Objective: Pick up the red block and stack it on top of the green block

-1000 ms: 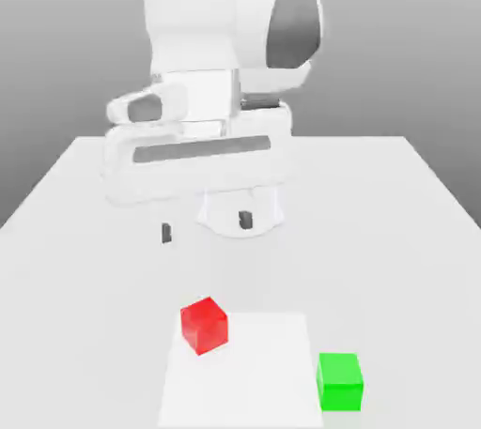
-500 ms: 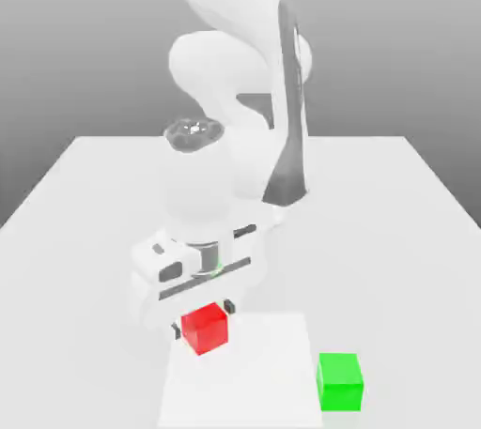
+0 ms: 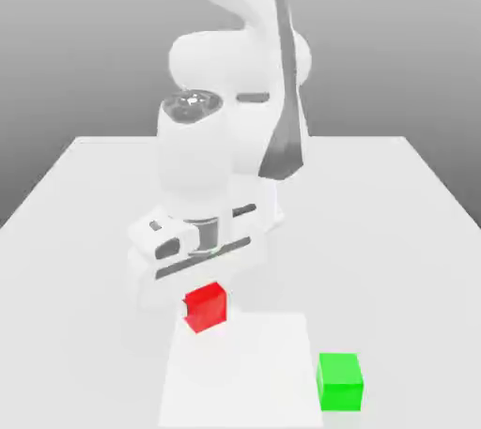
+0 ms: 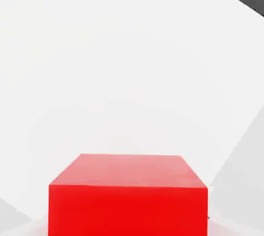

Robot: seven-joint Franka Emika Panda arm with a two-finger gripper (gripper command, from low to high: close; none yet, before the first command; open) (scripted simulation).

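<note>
The red block (image 3: 207, 307) hangs a little above the table, under the white hand of the arm. My gripper (image 3: 206, 301) is shut on it from above, and the hand covers the block's top edge. In the hand view the red block (image 4: 128, 193) sits close up, with the pale table a little below it. The green block (image 3: 339, 381) rests on the table toward the exterior view's right and nearer the front, apart from the red block and the gripper.
A lighter square patch (image 3: 254, 380) lies on the white table (image 3: 395, 211) below the red block, with the green block at its right edge. The arm's base and upper links (image 3: 235, 136) rise behind the hand.
The hand came down over the red block, the jaws shut on it, and the block has now risen slightly off the table with the hand.
</note>
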